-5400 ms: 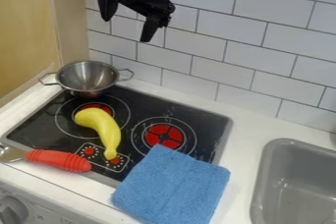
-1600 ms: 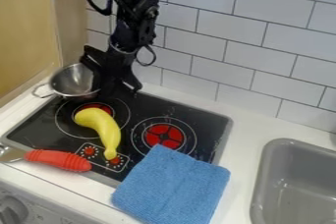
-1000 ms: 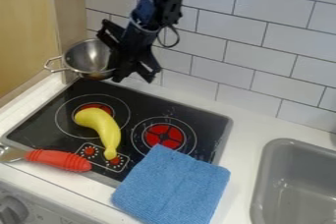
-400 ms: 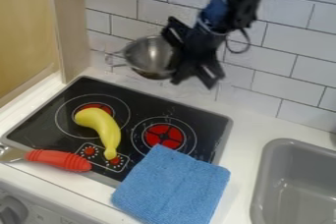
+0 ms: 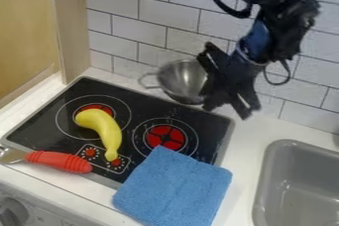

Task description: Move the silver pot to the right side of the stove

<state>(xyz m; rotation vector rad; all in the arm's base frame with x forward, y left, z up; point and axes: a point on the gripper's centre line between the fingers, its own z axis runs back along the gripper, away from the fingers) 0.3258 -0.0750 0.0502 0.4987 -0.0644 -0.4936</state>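
Pointing left, handle [image 5: 146, 81] of silver pot [image 5: 181, 81]

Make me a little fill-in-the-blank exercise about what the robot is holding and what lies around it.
1. The gripper holds the silver ____.
2. The banana on the stove is coloured ____.
3. From left to right in the picture come the red handle, the blue cloth and the grey ____.

Missing words: pot; yellow; sink.
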